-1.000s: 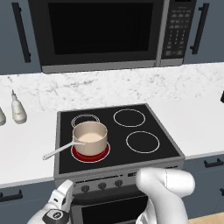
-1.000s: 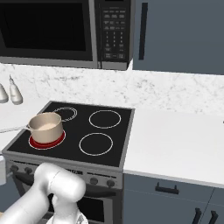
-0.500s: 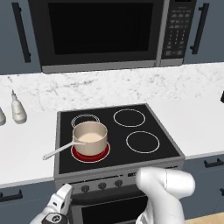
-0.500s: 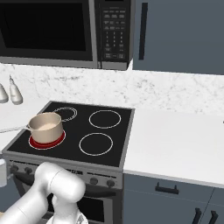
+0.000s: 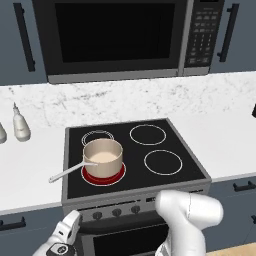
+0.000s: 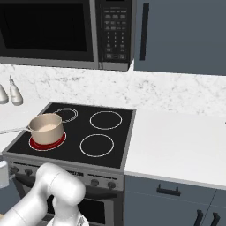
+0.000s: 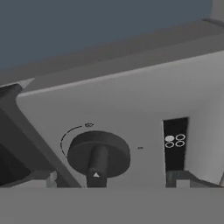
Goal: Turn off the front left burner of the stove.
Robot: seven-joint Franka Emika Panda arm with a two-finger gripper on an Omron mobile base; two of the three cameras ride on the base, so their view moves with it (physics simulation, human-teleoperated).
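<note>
One dark round knob (image 7: 99, 154) sits straight ahead of the claw (image 7: 113, 177) in the hand view, centred between its two dark fingertips (image 7: 37, 177), which stand apart on either side of the knob without touching it; the claw is released. The knob's raised bar points toward the claw, with a small white triangle at its near end. Just to the claw's right of the knob, a small black label with white circles (image 7: 175, 141) marks the steel-grey panel.

In the left base view the claw (image 5: 67, 231) hangs low at the left end of the stove (image 5: 175, 187) front panel, close before the leftmost knob (image 5: 97, 216). Above and beyond the claw, on the black glass, the front left burner (image 5: 103, 175) glows red, and a tan saucepan (image 5: 102, 156) stands on it, its handle pointing left. From the right base view the same burner (image 6: 47, 142) shows red under the saucepan (image 6: 46, 126). White marble table (image 6: 176, 145) lies far to the claw's right.
</note>
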